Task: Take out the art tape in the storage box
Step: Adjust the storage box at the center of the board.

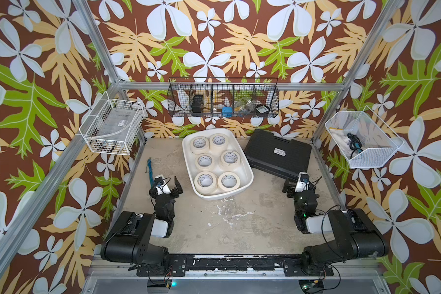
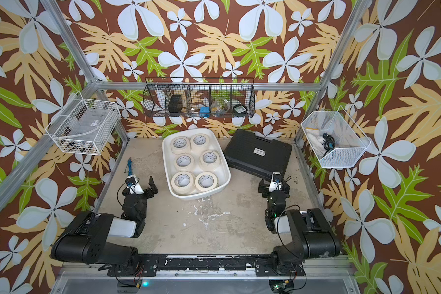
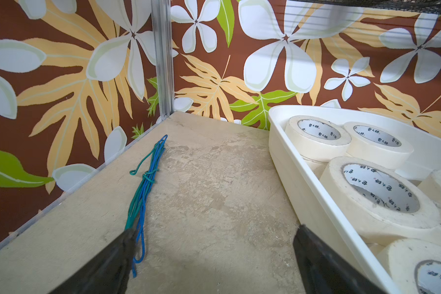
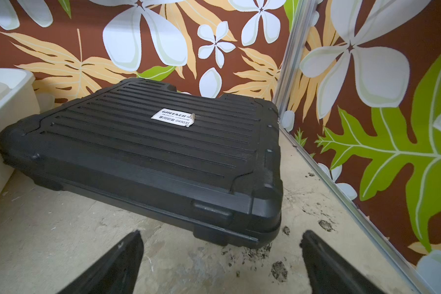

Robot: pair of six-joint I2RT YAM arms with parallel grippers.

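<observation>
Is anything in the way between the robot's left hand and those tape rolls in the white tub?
Only the low wall of the storage box; the open left hand sits beside it, and the art tape lies uncovered, reachable from above.

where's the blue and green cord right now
In both top views the blue and green cord lies on the table near the left wall, just ahead of the left gripper and left of the storage box.
</observation>
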